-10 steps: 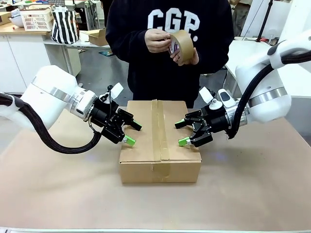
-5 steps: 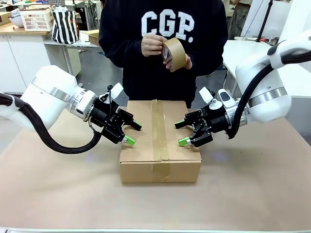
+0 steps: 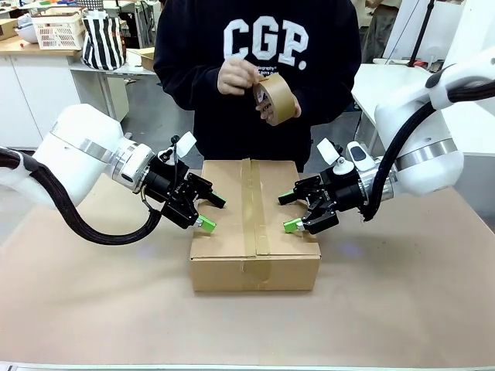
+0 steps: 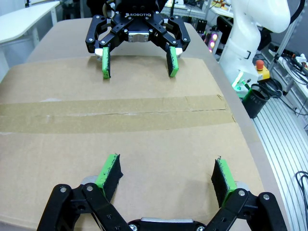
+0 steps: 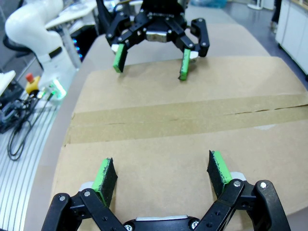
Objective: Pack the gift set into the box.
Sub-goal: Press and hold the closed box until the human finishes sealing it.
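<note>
Left hand (image 3: 207, 212) is wide open over its side of the box (image 3: 254, 267) and has not moved. Right hand (image 3: 294, 212) is the same, open. Between them the box is shut and taped; the gift set can't be seen. Behind it, the person's tape roll (image 3: 277, 98) has dropped lower, so more taping looks likely.

You are looking at a box (image 3: 254, 224) of matt brown corrugated cardboard, its top seam covered by a strip of slightly glossier tan paper tape (image 4: 115, 114). At its nine and three o'clock sides, two grippers of matt black plastic or metal, left gripper (image 3: 210, 212) and right gripper (image 3: 288, 211), are showing rough green rubbery pads (image 4: 109, 172). The arms (image 3: 81, 151) are gleaming in smooth glossy white. The table (image 3: 402, 301) is looking like dull brown paper. At twelve o'clock, a person in dark soft cloth is holding a smooth tan tape roll (image 3: 274, 98).
</note>
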Robot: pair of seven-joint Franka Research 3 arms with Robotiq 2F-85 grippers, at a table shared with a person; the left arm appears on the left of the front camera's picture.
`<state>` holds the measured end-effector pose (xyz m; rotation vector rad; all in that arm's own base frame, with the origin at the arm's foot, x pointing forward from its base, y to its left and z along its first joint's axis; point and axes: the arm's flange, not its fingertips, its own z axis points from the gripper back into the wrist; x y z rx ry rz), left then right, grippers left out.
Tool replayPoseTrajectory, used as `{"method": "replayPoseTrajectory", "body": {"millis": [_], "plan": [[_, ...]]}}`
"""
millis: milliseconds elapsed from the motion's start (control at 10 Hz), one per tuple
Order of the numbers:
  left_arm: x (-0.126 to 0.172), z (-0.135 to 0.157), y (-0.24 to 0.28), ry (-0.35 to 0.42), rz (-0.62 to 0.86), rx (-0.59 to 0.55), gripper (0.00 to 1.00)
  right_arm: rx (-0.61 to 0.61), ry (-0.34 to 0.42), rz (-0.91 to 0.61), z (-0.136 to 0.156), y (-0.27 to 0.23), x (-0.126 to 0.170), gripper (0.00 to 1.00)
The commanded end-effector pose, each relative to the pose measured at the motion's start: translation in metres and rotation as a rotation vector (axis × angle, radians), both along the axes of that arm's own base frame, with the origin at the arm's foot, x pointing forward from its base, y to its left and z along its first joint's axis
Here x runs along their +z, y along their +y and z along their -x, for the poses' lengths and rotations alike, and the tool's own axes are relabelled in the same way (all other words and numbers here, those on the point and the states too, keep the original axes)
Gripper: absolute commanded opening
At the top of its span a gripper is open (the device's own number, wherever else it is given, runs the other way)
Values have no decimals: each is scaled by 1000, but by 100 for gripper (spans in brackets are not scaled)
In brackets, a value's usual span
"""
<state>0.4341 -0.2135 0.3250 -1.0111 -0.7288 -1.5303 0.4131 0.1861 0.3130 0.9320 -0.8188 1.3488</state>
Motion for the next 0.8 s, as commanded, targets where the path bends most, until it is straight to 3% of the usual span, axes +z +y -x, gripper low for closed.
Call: {"method": "replayPoseTrajectory", "body": {"millis": [0,700], "plan": [[-2,1,0,4,7,5,100,3,-17,-4,3,-1,-2,100],[-2,1,0,4,7,5,100,3,-17,-4,3,-1,-2,100]]}}
